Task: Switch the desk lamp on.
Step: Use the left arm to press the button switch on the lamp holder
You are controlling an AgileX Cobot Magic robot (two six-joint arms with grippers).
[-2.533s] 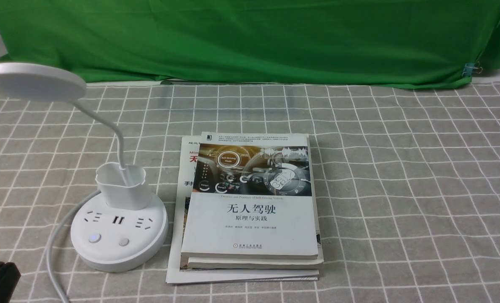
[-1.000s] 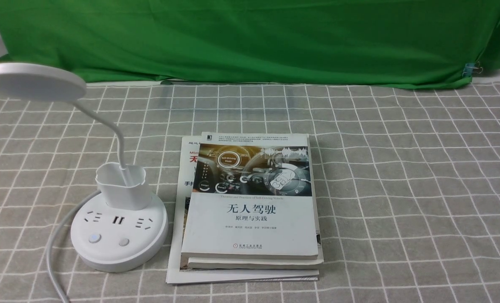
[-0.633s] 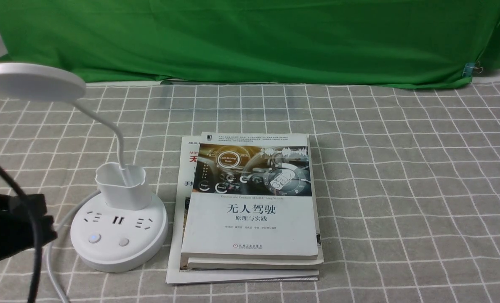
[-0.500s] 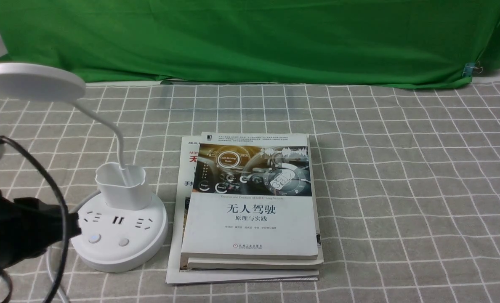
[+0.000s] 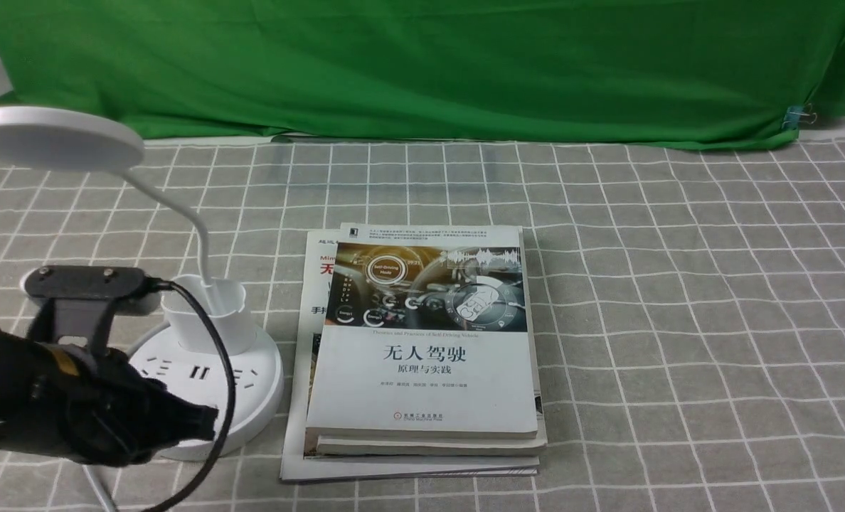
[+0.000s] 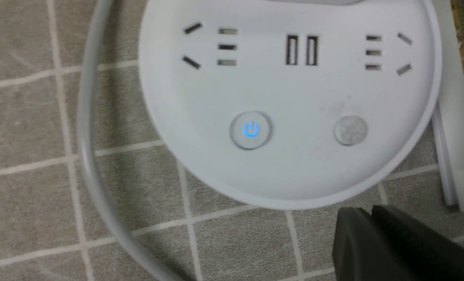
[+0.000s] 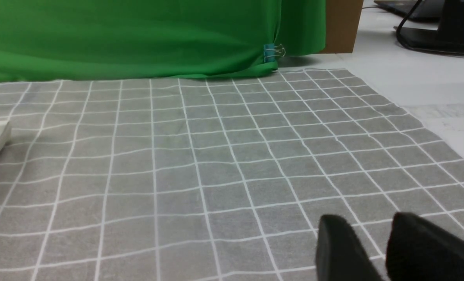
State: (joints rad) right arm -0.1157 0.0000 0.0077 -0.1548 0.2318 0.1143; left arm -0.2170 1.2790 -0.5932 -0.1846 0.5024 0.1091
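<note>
**Desk:** Where is the desk lamp point(image 5: 234, 331)?

**Me:** On the left part of the surface point(image 5: 678, 320), just beside the stack of books point(image 5: 429, 355). Its round base point(image 6: 294, 97) lies flat. The cup stands on the rear of the base, and the thin neck bends up and to the left to the disc head point(image 5: 52, 136).

**Desk:** And your left claw point(image 6: 366, 218)?

**Me:** I have it low at the near edge of the base, and in the front view it hides both buttons. On the left wrist camera its two black fingers are pressed together with nothing between them. The tip sits just outside the rim, nearest the plain grey button point(image 6: 350, 130). I cannot tell whether it touches the base.

**Desk:** The other button?

**Me:** The power button point(image 6: 250, 130) shows a glowing blue symbol. The white cord point(image 6: 87, 136) curves round the base on that side.

**Desk:** Is the head lit?

**Me:** No, I see its underside, and it is not lit.

**Desk:** Right claw point(image 7: 368, 224)?

**Me:** It is low over a bare stretch of the checked surface, fingers parted and empty. It faces the green backdrop point(image 7: 138, 35).
</note>
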